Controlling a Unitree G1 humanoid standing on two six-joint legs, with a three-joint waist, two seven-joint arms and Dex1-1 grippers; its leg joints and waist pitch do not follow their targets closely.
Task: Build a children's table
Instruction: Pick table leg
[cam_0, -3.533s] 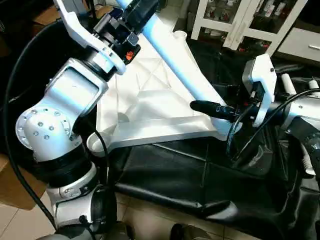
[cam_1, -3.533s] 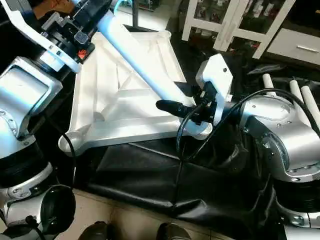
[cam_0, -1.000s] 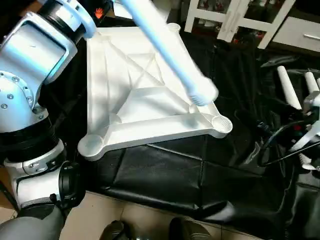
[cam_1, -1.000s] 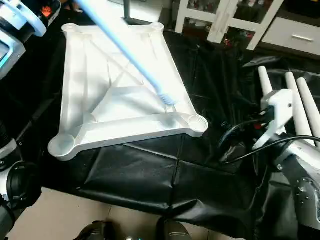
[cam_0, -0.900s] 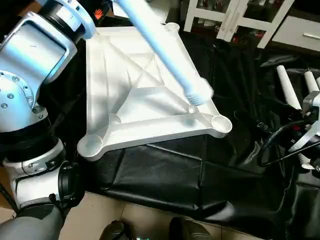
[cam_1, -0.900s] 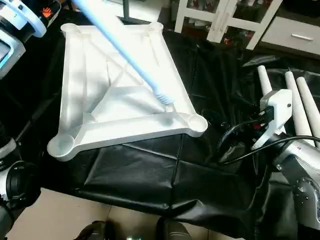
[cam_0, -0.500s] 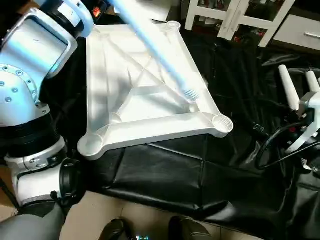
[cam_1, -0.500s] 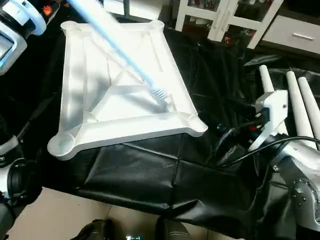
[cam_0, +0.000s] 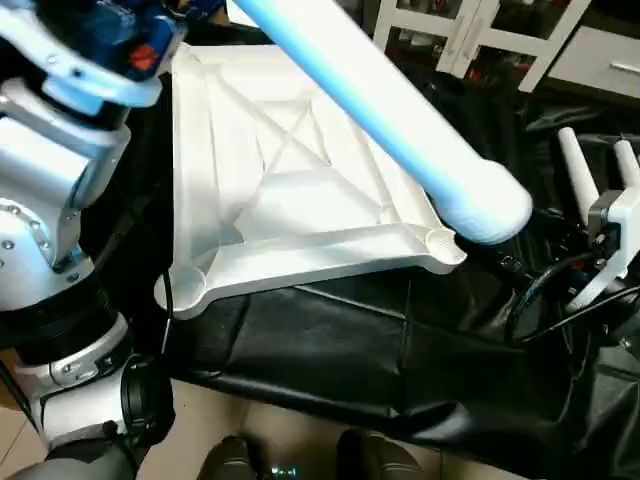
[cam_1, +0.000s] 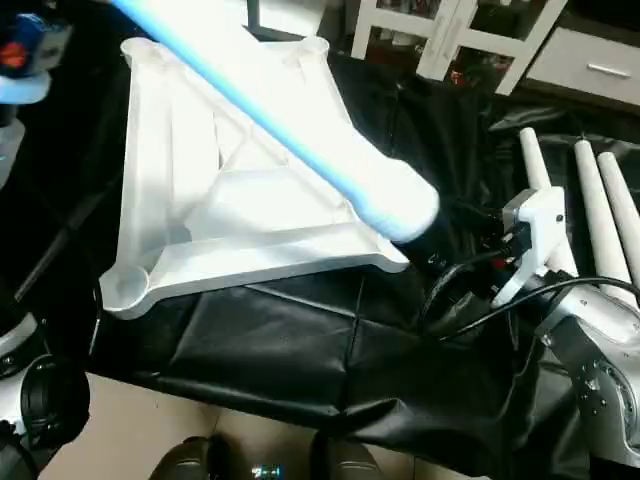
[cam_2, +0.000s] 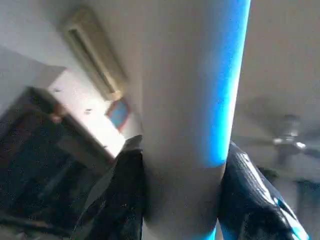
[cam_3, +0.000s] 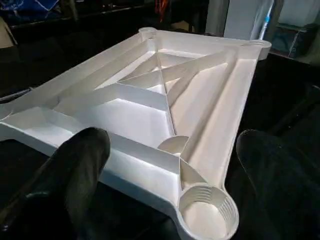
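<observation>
The white tabletop (cam_0: 250, 190) lies upside down on the black-draped work table, its X ribs facing up. My left gripper (cam_2: 182, 197) is shut on a long white tube leg (cam_0: 380, 110). The leg slants from the upper left down to its free end (cam_0: 485, 205), which hangs above the near right corner socket (cam_0: 440, 243). My right gripper (cam_3: 172, 142) is open, low over the cloth and facing that threaded socket (cam_3: 207, 215), which sits between and just beyond its fingers (cam_3: 85, 160) without touching them.
Three spare white legs (cam_1: 590, 190) lie on the black cloth (cam_0: 330, 340) at the right, behind my right wrist (cam_1: 535, 225). White cabinets (cam_0: 470, 40) stand at the back. The table's front edge drops to a tiled floor, where a person's shoes show.
My left arm has swung the leg: its free end rose from the ribbed middle of the tabletop towards the camera and out over the near right corner. The right gripper stays by that corner.
</observation>
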